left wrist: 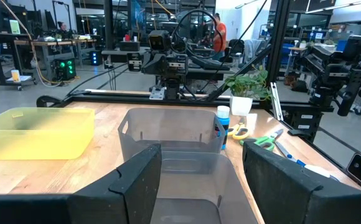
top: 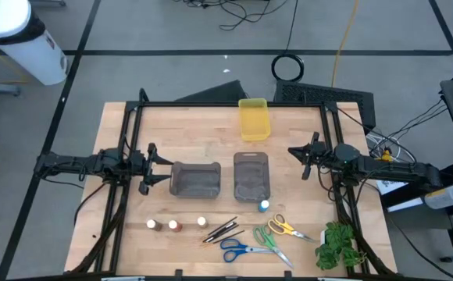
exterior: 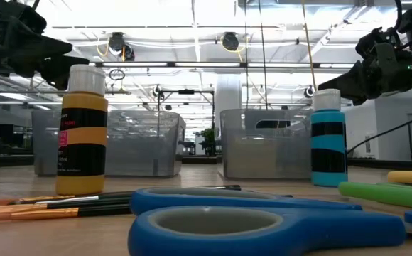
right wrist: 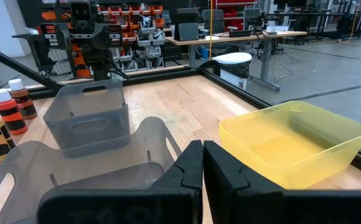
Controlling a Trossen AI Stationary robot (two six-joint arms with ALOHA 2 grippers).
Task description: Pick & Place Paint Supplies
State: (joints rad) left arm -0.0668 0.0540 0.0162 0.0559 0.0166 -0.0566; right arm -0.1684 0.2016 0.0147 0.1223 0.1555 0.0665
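Note:
Small paint pots [top: 176, 225] stand in a row near the table's near edge, and a blue one [top: 264, 206] stands apart beside the right grey bin. Thin brushes [top: 220, 229] lie next to them. Blue-handled scissors [top: 238, 250], green ones [top: 269, 238] and yellow ones [top: 285, 228] lie flat to the right. My left gripper [top: 160, 165] hovers open just left of the left grey bin [top: 195, 178]; its fingers [left wrist: 137, 180] frame that bin. My right gripper [top: 297, 156] hovers shut right of the other grey bin [top: 251, 176], holding nothing.
A yellow bin [top: 254, 119] sits toward the far edge, and a leafy potted plant stands at the near right corner. Black frame rails border the table. Bare wood shows between the bins and the row of supplies. People stand in the room behind.

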